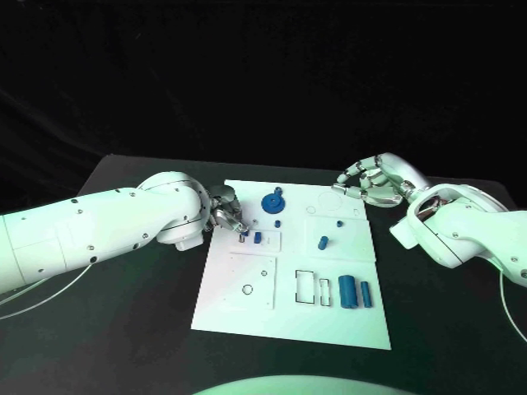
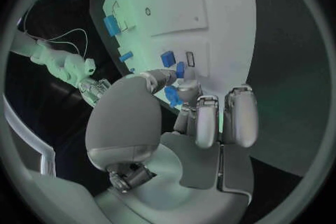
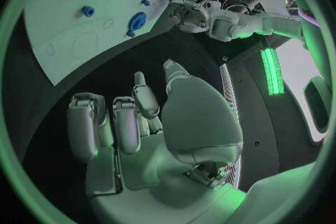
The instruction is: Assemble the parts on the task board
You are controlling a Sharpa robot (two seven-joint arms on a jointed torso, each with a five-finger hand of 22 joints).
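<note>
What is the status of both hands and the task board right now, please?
Left hand pinching a small blue part at the task board. Right hand open, above the board's far right corner. Nothing in the way.

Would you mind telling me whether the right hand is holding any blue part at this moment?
No, in the right wrist view the right hand has empty, parted fingers off the task board.

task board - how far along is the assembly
Early to middle, by the look of it. On the task board, a round blue part and a small blue part sit near its far end, whether seated I cannot tell. In hand: the left robot hand pinches a blue part at a small slot. Left: two blue cylinders lie loose beside empty rectangular outlines. The right robot hand hovers, holding nothing.
</note>
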